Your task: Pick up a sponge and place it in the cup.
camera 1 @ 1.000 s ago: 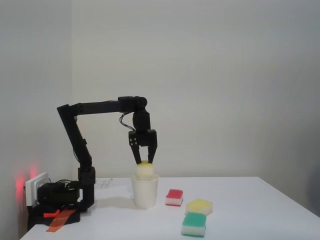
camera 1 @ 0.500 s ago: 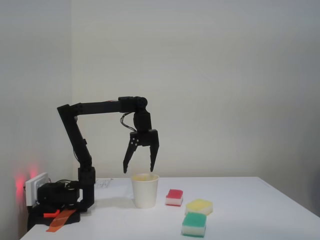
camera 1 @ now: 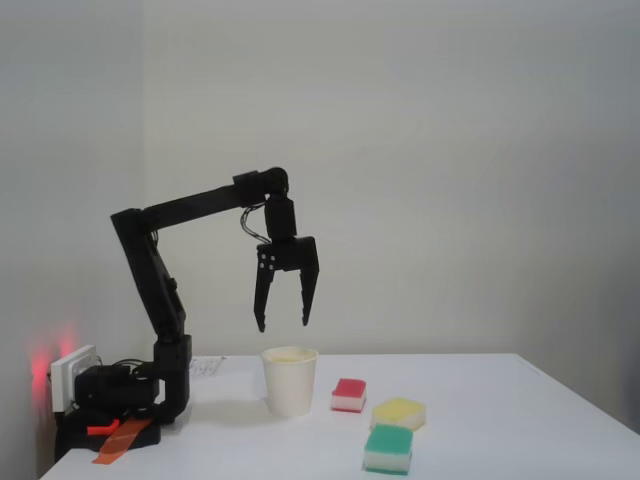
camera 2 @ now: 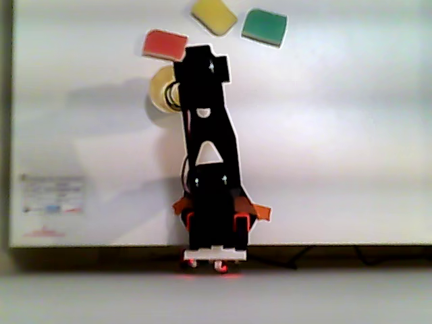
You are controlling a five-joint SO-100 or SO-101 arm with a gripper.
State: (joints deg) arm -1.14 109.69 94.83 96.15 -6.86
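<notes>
In the fixed view my gripper point(camera 1: 282, 322) hangs open above the white paper cup point(camera 1: 290, 385), its fingertips a short way over the rim and nothing between them. The pale yellow sponge point(camera 1: 290, 354) sits inside the cup, only its top showing at the rim. In the other view, looking down, the cup point(camera 2: 159, 94) shows a pale yellow inside and is partly covered by the black arm point(camera 2: 206, 115).
Three more sponges lie on the white table right of the cup: a red one point(camera 1: 349, 394), a deeper yellow one point(camera 1: 399, 412) and a green-topped one point(camera 1: 387, 448). The arm's base point(camera 1: 120, 390) stands at the left, with a white box point(camera 1: 70, 375) beside it.
One second ago the gripper held the sponge at the cup's rim. It has opened, the sponge has dropped into the cup, and the gripper has risen clear.
</notes>
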